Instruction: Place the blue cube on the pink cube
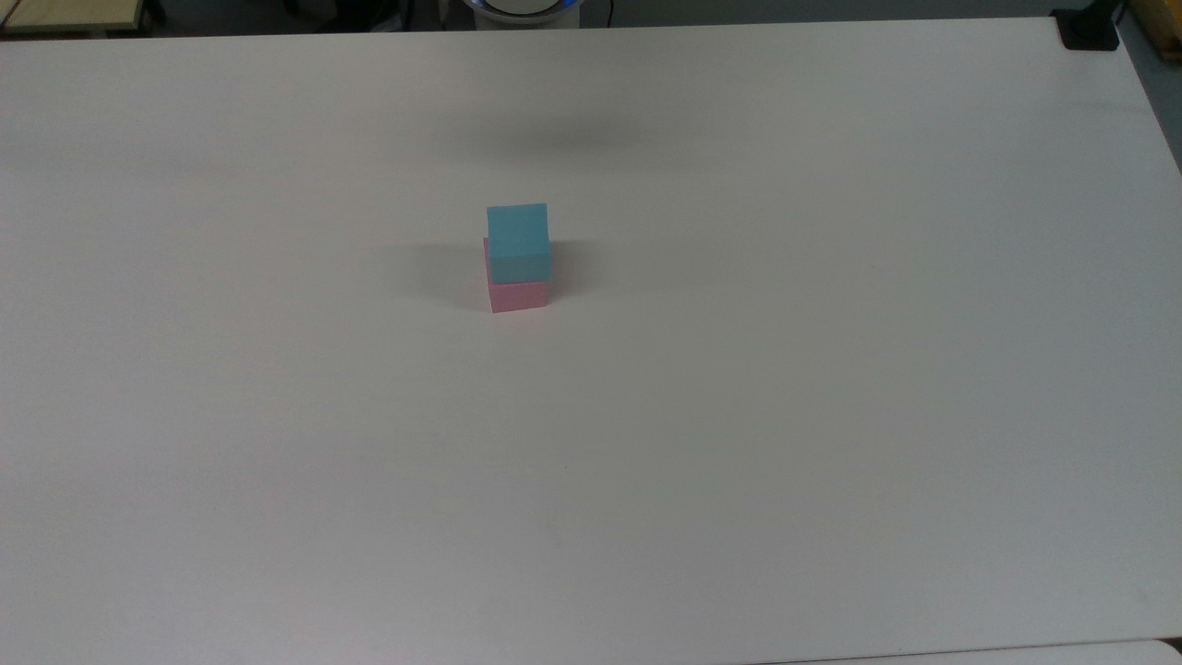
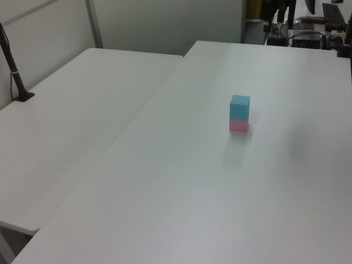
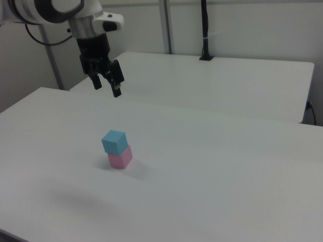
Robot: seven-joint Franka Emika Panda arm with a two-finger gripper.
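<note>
The blue cube (image 1: 518,240) rests on top of the pink cube (image 1: 516,294) near the middle of the white table (image 1: 739,416). The stack also shows in the left view, blue cube (image 2: 240,105) over pink cube (image 2: 239,125), and in the right view, blue cube (image 3: 114,140) over pink cube (image 3: 120,157), sitting slightly turned on it. In the right view my gripper (image 3: 106,85) hangs open and empty, high above the table and toward the right view's upper left of the stack.
A second white table (image 2: 71,126) stands alongside, with a black pole (image 2: 12,69) clamped at its far edge. A black clamp (image 1: 1090,28) sits on the top view's upper right table corner. Equipment and cables (image 2: 308,33) lie beyond the table's far end.
</note>
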